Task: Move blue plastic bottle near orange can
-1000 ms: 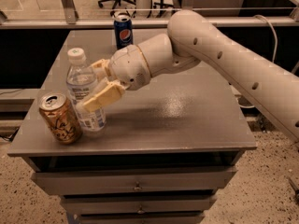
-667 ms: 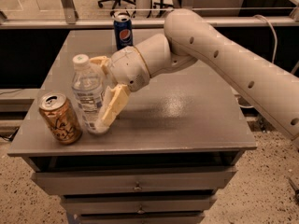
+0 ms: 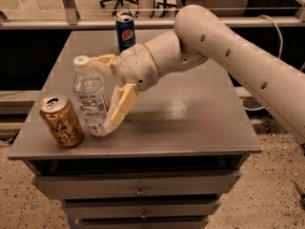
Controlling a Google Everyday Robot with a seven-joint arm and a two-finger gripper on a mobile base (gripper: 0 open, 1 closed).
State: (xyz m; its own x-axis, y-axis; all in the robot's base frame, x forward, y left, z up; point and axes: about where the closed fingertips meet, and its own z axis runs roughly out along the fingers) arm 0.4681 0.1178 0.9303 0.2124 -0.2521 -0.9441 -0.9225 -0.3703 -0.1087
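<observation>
Bottle (image 3: pixel 88 98) stands upright inside the gripper (image 3: pixel 100 93), whose fingers are spread wide and not clamping it. One finger (image 3: pixel 120 104) slants down the bottle's right side to its base; the other (image 3: pixel 104 60) reaches behind the cap. The orange can (image 3: pixel 61 120) stands just left of the bottle on the table (image 3: pixel 190 123), near its front-left corner. A Pepsi can (image 3: pixel 125 31) stands well apart at the far edge.
</observation>
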